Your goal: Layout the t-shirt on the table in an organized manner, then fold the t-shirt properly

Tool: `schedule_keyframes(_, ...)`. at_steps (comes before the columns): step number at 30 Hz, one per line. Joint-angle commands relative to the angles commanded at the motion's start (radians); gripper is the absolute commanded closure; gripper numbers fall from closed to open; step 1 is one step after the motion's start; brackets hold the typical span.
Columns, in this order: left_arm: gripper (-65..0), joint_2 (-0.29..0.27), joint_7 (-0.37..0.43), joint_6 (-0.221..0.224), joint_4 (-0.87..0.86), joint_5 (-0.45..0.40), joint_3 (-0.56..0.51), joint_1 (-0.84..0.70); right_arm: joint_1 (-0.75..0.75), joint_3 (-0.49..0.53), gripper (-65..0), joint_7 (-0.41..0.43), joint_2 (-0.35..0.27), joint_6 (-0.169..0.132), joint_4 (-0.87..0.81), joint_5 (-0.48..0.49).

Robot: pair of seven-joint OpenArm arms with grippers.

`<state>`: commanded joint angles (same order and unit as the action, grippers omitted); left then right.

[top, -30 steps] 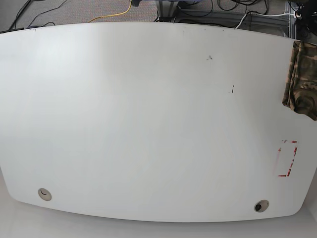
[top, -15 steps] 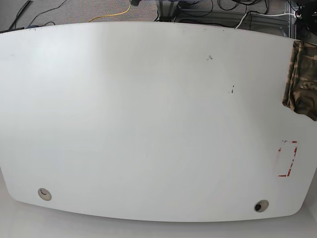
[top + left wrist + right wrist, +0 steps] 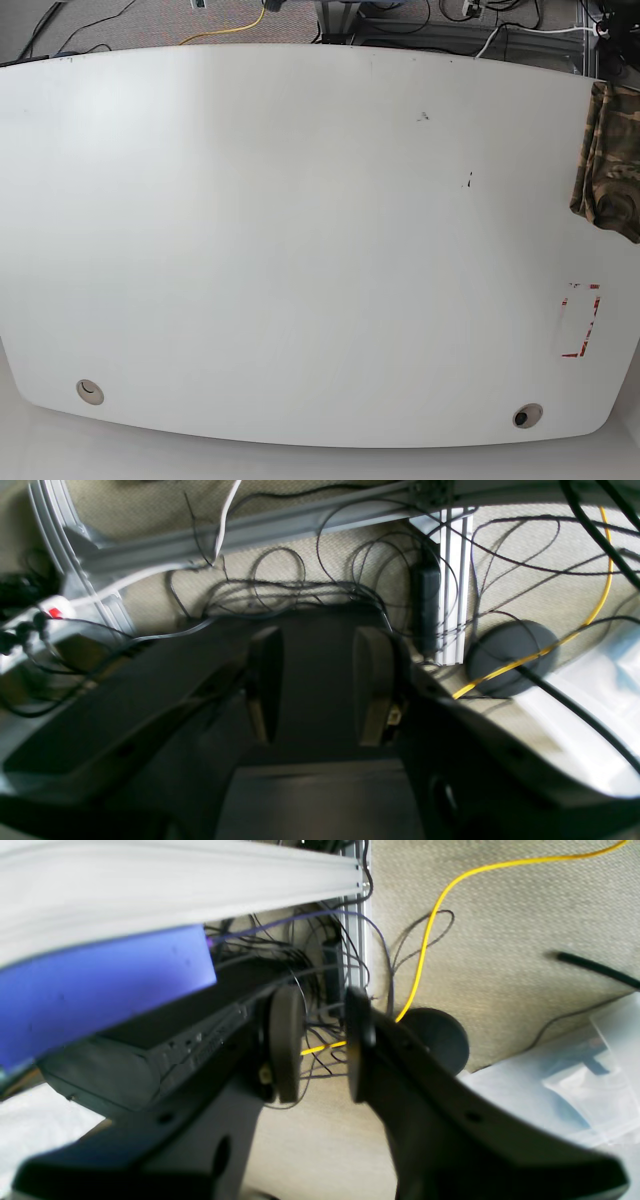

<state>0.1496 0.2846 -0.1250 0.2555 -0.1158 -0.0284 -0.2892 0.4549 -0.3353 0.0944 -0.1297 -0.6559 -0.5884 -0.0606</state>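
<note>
The t-shirt (image 3: 608, 160) is lying bunched at the right edge of the table (image 3: 300, 250), partly cut off by the frame. The left gripper (image 3: 320, 685) and right gripper (image 3: 322, 1045) are hanging over floor cables, each with fingers apart and gripping nothing.

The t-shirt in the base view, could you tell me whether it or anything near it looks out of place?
Yes. The t-shirt is bunched up at the right edge of the table, cut off by the frame rather than spread flat. Neither gripper appears above the tabletop; both wrist views show cables and carpet.
</note>
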Motion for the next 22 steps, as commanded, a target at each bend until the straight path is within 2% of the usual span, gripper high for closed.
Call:
schedule_keyframes(4,-22.1,0.0,-0.003,0.0,-0.101,0.0,0.0,0.077,-0.049,0.0,-14.6,0.0,-0.003,0.031,0.054,-0.002)
schedule_keyframes(6,-22.2,0.0,-0.029,0.0,-0.132,0.0,0.0,0.112,-0.075,0.0,-14.6,0.0,-0.015,0.037,0.091,-0.002)
schedule_keyframes(9,-22.2,0.0,-0.11,-0.003,-0.14,0.0,0.0,0.146,-0.115,0.002,-14.6,0.0,-0.02,0.038,0.143,-0.002)
schedule_keyframes(11,-22.2,0.0,-0.132,-0.003,-0.14,0.0,0.0,0.153,-0.129,0.002,-14.6,0.0,-0.02,0.04,0.158,-0.002)
schedule_keyframes(22,-22.2,-0.002,-0.143,-0.003,-0.14,0.0,0.0,0.172,-0.166,0.002,-14.6,0.0,-0.017,0.041,0.173,-0.002)
